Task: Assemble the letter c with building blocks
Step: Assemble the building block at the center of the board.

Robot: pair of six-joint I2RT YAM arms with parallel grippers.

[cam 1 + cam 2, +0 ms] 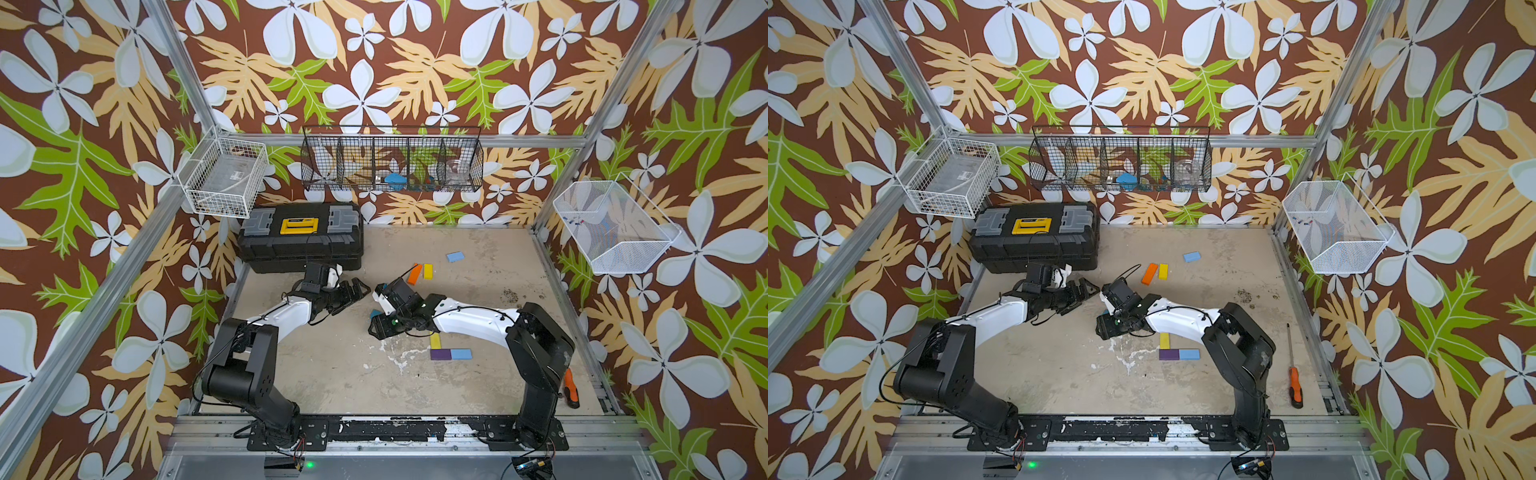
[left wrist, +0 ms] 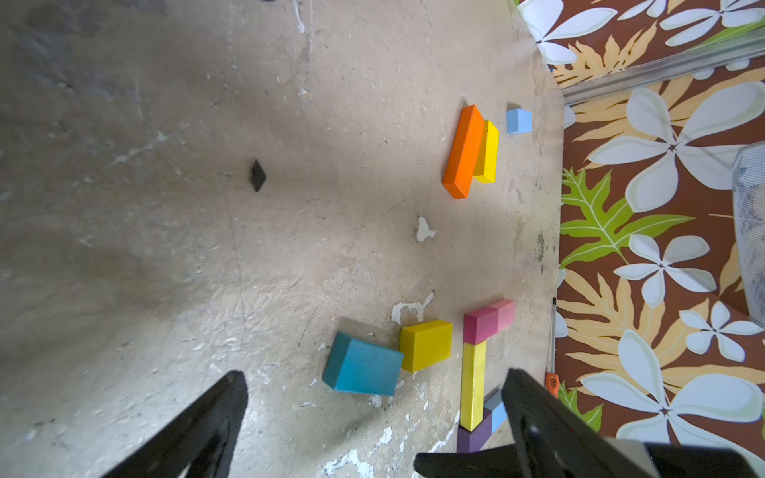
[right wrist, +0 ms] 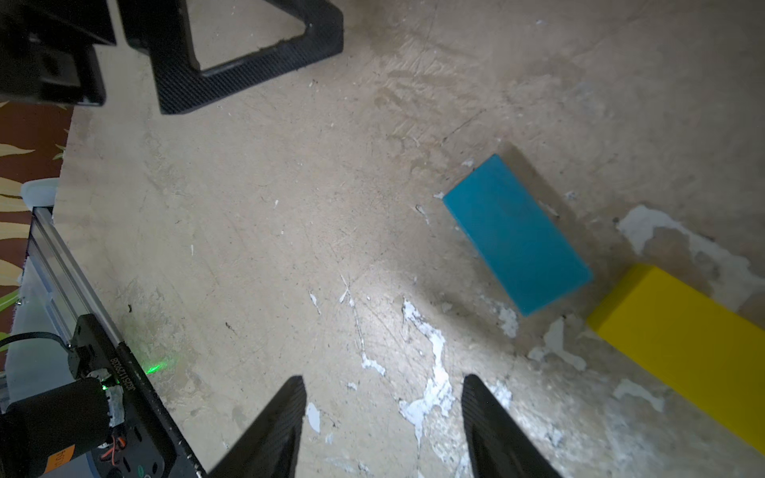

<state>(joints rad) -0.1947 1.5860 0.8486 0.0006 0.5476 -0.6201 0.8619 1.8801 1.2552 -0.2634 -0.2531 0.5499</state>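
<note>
Building blocks lie flat on the table. In both top views a yellow block [image 1: 435,340] lies end-on against a purple one [image 1: 440,354] joined to a light blue one [image 1: 461,354]. Farther back lie an orange block [image 1: 414,274], a yellow one [image 1: 427,271] and a light blue one [image 1: 455,256]. The left wrist view adds magenta [image 2: 480,327] and pink [image 2: 505,314] blocks capping the yellow strip [image 2: 473,385]. A teal block [image 3: 517,236] and a yellow block [image 3: 683,343] lie loose beside it. My right gripper [image 3: 383,378] is open and empty, short of the teal block. My left gripper [image 2: 374,372] is wide open, empty.
A black toolbox [image 1: 301,239] stands at the back left, close behind the left arm. An orange-handled screwdriver [image 1: 1295,382] lies near the right edge. Wire baskets [image 1: 390,160] hang on the walls. The two grippers are close together mid-table.
</note>
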